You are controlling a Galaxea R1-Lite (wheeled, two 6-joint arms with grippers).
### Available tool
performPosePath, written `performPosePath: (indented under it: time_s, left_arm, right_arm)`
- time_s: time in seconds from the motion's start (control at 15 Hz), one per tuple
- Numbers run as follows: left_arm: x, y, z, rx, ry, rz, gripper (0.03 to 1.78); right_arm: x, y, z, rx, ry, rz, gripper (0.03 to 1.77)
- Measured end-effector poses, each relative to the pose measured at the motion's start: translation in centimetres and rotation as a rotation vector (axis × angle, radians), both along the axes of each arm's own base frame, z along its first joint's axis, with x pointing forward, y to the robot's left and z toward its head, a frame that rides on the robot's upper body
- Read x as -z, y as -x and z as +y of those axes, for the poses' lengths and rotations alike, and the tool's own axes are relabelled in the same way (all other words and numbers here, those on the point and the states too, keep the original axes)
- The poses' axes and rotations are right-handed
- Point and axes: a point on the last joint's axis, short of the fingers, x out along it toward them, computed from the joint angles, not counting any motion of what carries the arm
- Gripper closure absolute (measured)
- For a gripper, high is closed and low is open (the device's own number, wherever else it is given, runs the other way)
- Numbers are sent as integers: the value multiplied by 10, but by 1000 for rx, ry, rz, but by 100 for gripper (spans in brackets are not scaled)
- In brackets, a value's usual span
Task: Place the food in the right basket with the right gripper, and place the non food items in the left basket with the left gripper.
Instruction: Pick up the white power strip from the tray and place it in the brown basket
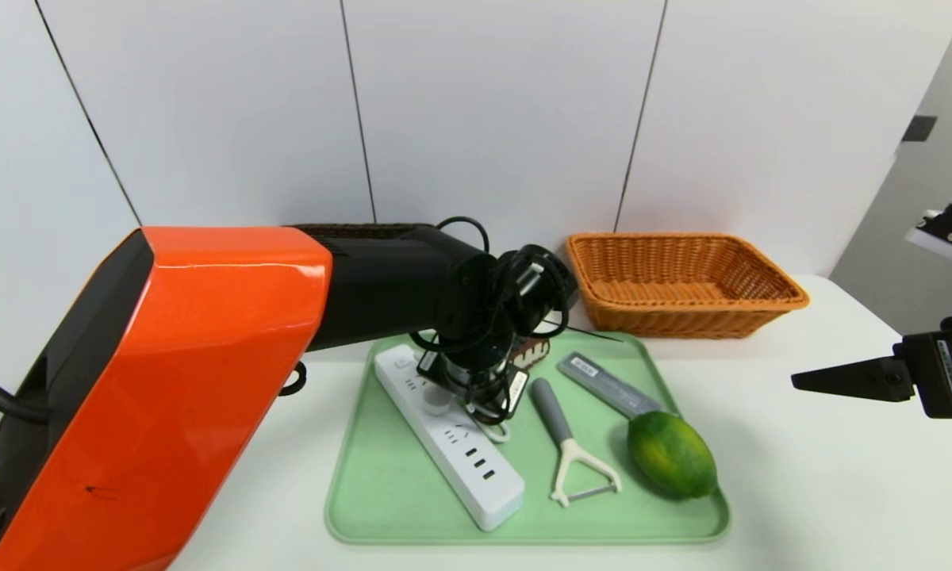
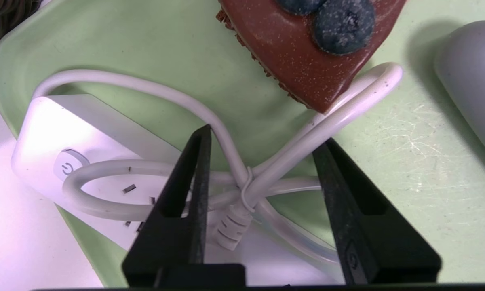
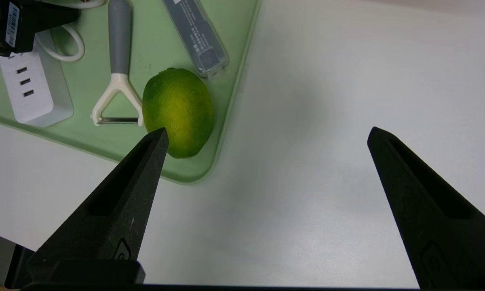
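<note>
Left tool (image 2: 262,198) down over the power strip (image 1: 447,434) at the tray's (image 1: 381,484) far left, fingers (image 2: 194,194) straddling the bundled white cord (image 2: 242,182), not yet clamped. Cake slice (image 2: 307,52) just beyond. Right tool (image 3: 266,202) wide open, empty, over bare worktop (image 3: 327,121) right of the tray. Lime (image 1: 671,454) near-right on tray; peeler (image 1: 571,452) beside it.

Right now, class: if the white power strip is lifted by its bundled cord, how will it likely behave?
The cord looks floppy, looped and tied, so it would probably sag. The power strip is long and rigid, so it may dangle and swing. The left end effector straddles the tie beside the cake slice, which could get nudged.
</note>
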Motion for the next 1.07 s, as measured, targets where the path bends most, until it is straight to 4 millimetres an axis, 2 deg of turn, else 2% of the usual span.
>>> performPosePath:
  time_s: [0.07, 0.2, 0.27, 0.67, 1.07]
  left_arm:
    - [0, 0, 0, 0, 0, 1, 106]
    - [0, 1, 1, 1, -5, 8, 137]
    - [-1, 2, 1, 1, -6, 9, 143]
    - [-12, 7, 7, 0, -6, 9, 147]
    - [-44, 22, 22, -10, 18, -5, 153]
  right_arm:
    - [0, 0, 0, 0, 0, 0, 10]
    - [0, 0, 0, 0, 0, 0, 10]
    - [0, 0, 0, 0, 0, 0, 10]
    - [-1, 1, 0, 0, 0, -3, 10]
    - [0, 3, 0, 0, 0, -4, 10]
